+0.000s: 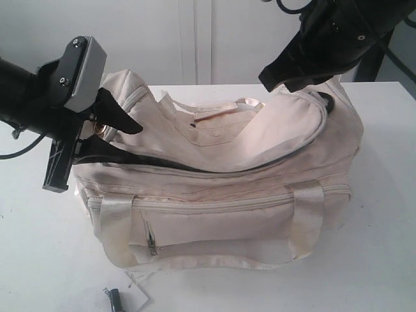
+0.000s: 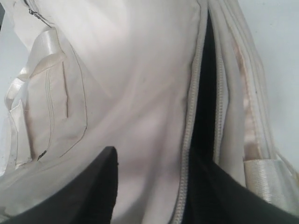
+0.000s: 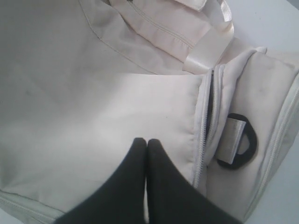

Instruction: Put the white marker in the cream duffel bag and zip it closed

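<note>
While zip (image 2: 190, 121) gapes, right tool (image 3: 145, 140) closed, maybe touching bag (image 1: 227, 221); left tool (image 2: 153, 154) spread.

Flap (image 1: 260, 138) drapes over cream duffel bag (image 1: 221, 224), leaving a narrow zip gap (image 1: 144, 160).

I seem to work in a robotics lab: a plain white worktop (image 1: 39, 260), blank white wall panels (image 1: 195, 39) behind it, and my two black cabled arms (image 1: 338, 32).
</note>
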